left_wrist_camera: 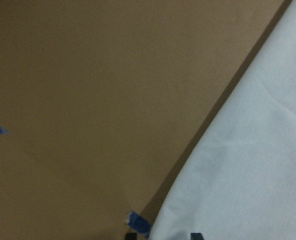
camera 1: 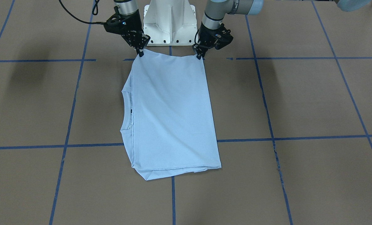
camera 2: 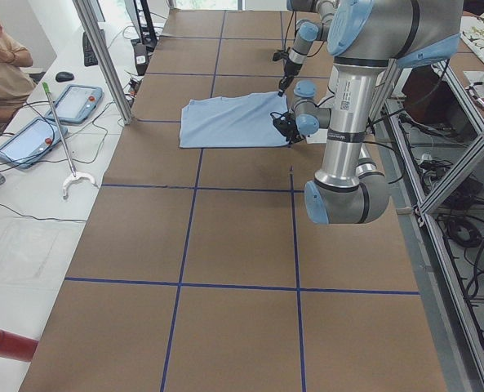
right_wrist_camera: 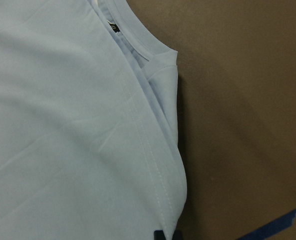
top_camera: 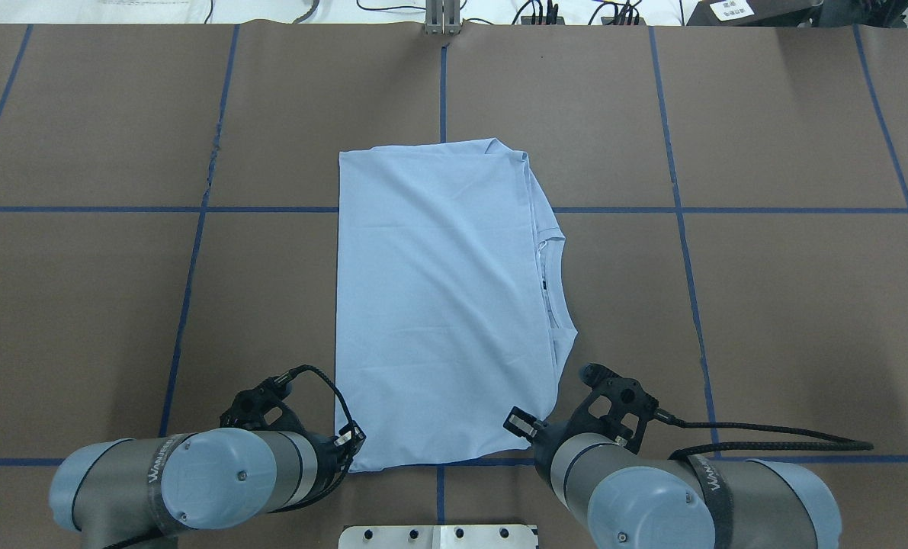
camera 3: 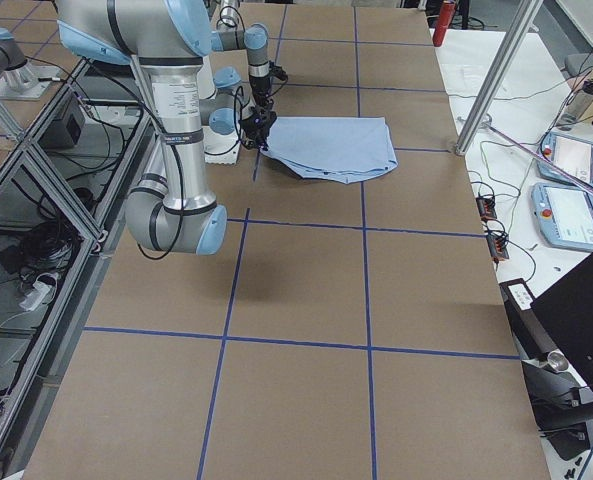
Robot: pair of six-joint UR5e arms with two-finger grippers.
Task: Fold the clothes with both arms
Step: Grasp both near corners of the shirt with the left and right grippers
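The light blue T-shirt (camera 1: 173,115) lies folded lengthwise on the brown table, collar (camera 1: 126,109) at one long side; its chest print is hidden. It also shows in the overhead view (top_camera: 438,305). My right gripper (camera 1: 140,53) is shut on the shirt's corner nearest the base on the collar side, also in the overhead view (top_camera: 528,425). My left gripper (camera 1: 200,57) is closing on the other near corner, also in the overhead view (top_camera: 351,448). The edge between them is lifted slightly. The left wrist view shows the shirt's edge (left_wrist_camera: 247,165); the right wrist view shows the collar (right_wrist_camera: 138,40).
The white pedestal base (camera 1: 168,23) stands just behind the grippers. Blue tape lines (camera 1: 173,197) cross the brown table. An operator (camera 2: 1,57) and tablets (camera 2: 74,102) are beyond the far table edge. A red cylinder (camera 2: 5,343) lies off the table.
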